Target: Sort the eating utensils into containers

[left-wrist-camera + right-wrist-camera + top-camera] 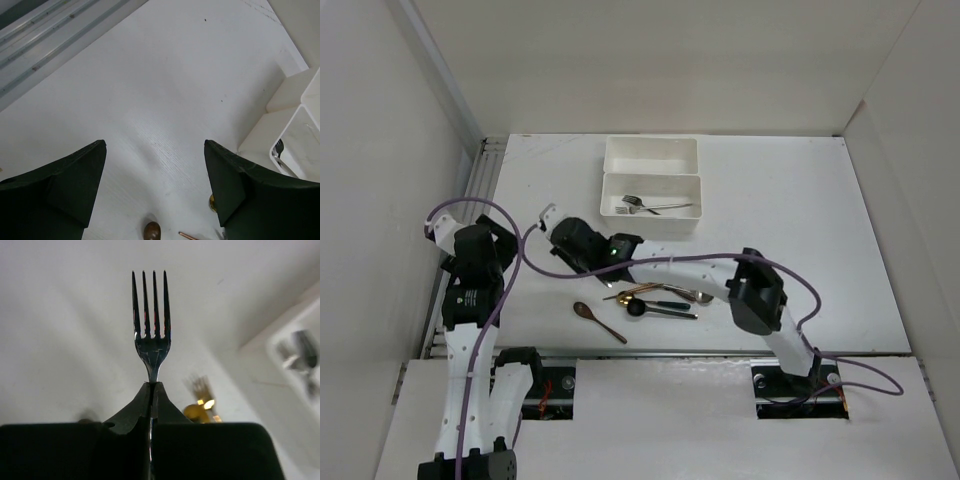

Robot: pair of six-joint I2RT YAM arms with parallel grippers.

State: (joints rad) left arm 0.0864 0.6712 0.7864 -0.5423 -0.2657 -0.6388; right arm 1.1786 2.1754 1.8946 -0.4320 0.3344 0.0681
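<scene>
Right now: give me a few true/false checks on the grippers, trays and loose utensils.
1. The right gripper is shut on a silver fork. True.
2. The left gripper holds a spoon. False: it is open with nothing between its fingers, above the table.
3. The far tray has forks in it. False: it holds nothing; the forks lie in the near tray.
4. A brown spoon lies on the table, outside both trays. True.
</scene>
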